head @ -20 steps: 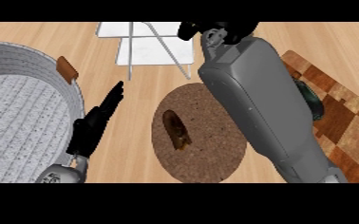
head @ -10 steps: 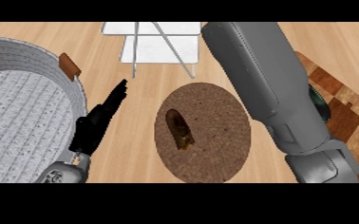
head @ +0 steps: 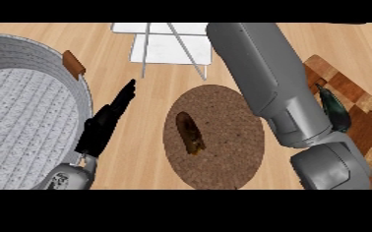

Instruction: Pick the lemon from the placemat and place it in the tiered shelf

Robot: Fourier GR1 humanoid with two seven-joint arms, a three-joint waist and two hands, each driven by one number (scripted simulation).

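The round brown placemat (head: 232,157) lies at the centre of the wooden counter with a dark brown oblong thing (head: 190,132) on it. No lemon shows anywhere. The white tiered shelf (head: 170,46) stands behind the mat at the top edge, with thin grey legs. My right forearm (head: 265,78) reaches up over the mat's right side and past the shelf's right end; its hand is cut off by the view's top. My left hand (head: 105,125) rests open, fingers straight, left of the mat.
A large grey woven basket (head: 36,78) with a brown handle tab (head: 73,63) fills the left side. At the right edge lies a wooden cutting board (head: 341,81) with a dark green object (head: 335,112) on it, partly behind my right arm.
My right arm has stretched farther forward toward the shelf, and its hand, seen at the top one second ago, has passed out of the view. The left hand has stayed still.
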